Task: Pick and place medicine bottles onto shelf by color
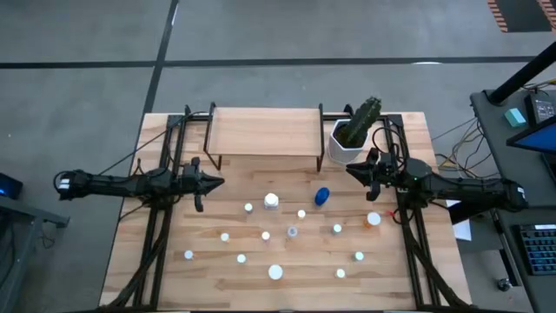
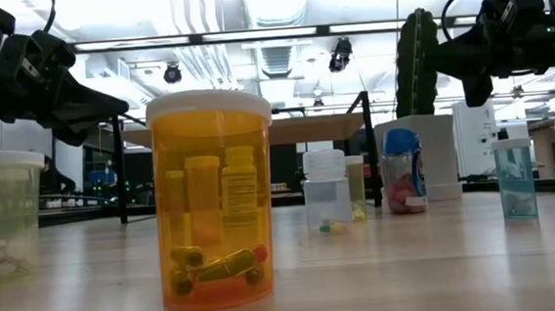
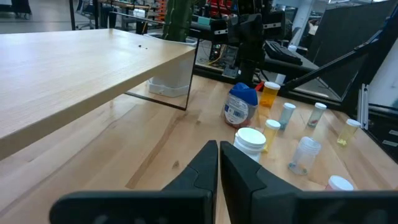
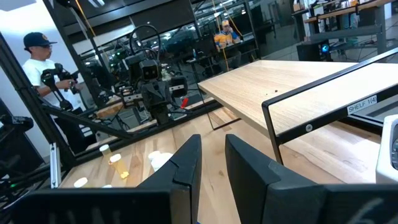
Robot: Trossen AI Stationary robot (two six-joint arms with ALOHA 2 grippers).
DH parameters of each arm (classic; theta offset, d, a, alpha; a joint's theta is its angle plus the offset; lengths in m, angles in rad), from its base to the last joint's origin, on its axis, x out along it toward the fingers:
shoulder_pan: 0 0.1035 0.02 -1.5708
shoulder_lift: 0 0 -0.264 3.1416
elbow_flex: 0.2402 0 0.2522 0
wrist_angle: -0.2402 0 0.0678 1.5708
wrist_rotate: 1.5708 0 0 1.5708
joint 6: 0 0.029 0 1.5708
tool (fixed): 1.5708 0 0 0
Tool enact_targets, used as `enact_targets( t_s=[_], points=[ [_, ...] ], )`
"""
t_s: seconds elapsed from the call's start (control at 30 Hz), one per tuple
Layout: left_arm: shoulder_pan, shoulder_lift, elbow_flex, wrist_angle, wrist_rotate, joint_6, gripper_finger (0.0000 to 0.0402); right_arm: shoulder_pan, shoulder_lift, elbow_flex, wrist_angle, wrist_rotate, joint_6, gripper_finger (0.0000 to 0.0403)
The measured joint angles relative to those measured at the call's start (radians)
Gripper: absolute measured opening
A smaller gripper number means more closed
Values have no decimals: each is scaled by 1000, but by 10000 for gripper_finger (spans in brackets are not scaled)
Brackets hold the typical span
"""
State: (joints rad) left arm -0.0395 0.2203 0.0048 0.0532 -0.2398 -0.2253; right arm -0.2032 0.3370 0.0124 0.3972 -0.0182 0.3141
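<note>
Several small medicine bottles stand upright on their bases on the wooden tabletop, none of them held. Among them are a blue bottle [image 1: 322,196] [image 3: 240,106], a white-capped jar [image 1: 272,201] [image 3: 250,142] and a large amber bottle [image 2: 215,209] close to the low camera. The light-wood shelf [image 1: 261,130] [image 3: 74,68] stands on black legs at the table's far side, with no bottles on its top. My left gripper [image 1: 214,182] [image 3: 219,163] hovers shut, left of the bottles and just in front of the shelf. My right gripper [image 1: 354,169] [image 4: 213,155] hovers slightly open, right of the blue bottle.
A white pot with a green cactus [image 1: 347,143] [image 2: 434,154] stands at the shelf's right end, close behind my right gripper. Bottles are scattered over the table's middle and near half. In the right wrist view, a person [image 4: 40,62] stands beyond the table.
</note>
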Motion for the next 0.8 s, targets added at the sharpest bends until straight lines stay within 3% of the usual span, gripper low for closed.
enact_targets(
  t_s=[0.47, 0.67, 0.8],
  points=[
    [0, 0, 0, 0, 0, 0, 0, -1, 0, 0, 4, 23, -50, 63],
    [0, 0, 0, 0, 0, 0, 0, -2, 0, 0, 25, 219, -244, 63],
    [0, 0, 0, 0, 0, 0, 0, -4, -8, 0, 93, 222, -62, 63]
  ],
)
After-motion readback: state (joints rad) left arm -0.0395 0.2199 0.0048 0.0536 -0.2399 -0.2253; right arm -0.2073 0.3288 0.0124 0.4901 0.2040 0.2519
